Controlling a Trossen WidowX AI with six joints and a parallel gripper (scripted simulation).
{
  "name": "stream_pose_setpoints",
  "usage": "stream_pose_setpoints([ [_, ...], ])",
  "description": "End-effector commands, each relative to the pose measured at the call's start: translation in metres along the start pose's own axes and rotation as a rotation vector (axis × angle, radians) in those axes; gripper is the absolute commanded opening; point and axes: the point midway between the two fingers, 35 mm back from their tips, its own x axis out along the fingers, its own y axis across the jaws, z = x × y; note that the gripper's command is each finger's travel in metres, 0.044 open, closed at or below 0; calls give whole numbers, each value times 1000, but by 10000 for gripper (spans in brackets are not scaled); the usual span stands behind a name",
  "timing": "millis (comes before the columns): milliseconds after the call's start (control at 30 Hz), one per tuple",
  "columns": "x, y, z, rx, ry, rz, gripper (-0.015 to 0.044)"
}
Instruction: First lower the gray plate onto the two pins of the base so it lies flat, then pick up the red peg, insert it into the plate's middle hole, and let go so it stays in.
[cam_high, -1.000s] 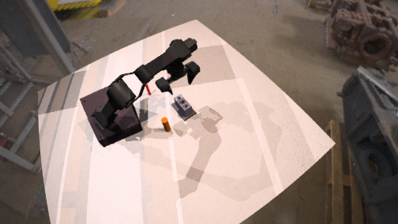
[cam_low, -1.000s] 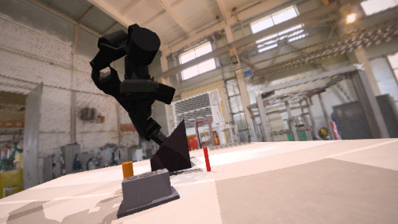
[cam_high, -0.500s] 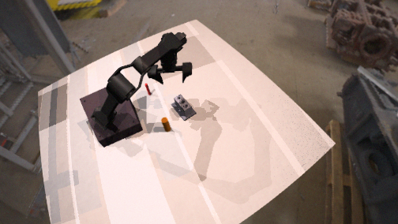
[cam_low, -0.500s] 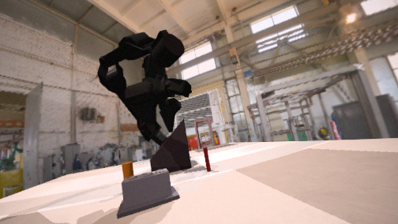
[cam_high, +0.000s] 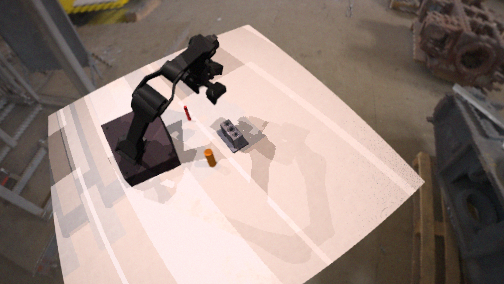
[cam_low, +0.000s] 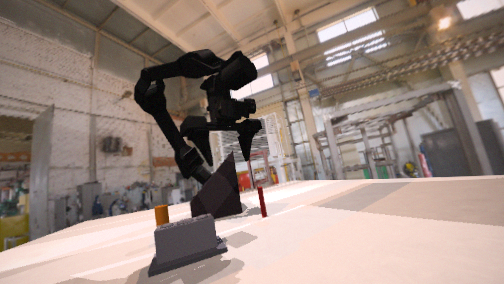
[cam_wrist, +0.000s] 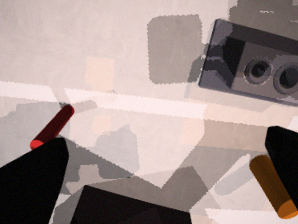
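Observation:
The gray plate (cam_high: 229, 126) (cam_low: 185, 237) (cam_wrist: 251, 51) looks like a block with round holes in its top, and sits level on the dark gray base (cam_high: 240, 148) (cam_wrist: 212, 72). How closely the two meet is too small to tell. The red peg (cam_high: 187, 113) (cam_low: 262, 202) (cam_wrist: 53, 127) stands upright on the table, apart from the base; the wrist view has it just beyond the left fingertip. My gripper (cam_high: 205, 97) (cam_low: 228, 161) (cam_wrist: 167, 141) is wide open and empty, high above the table, pointing down. No peg shows in the plate's visible holes.
An orange cylinder (cam_high: 210, 158) (cam_low: 161, 215) (cam_wrist: 274, 186) stands upright near the base, on the side toward the arm's mount. The dark arm mount (cam_high: 160, 145) (cam_low: 220, 197) (cam_wrist: 130, 210) is behind the red peg and cylinder in the exterior view. Arm shadows cross the table.

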Motion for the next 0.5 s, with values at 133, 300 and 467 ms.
stream_pose_setpoints([
  [133, 7, 75, -29, 875, 18, -9, 440],
  [300, 9, 90, -38, 1120, 17, -17, 440],
  [467, 10, 102, -46, 1374, 14, -26, 440],
])
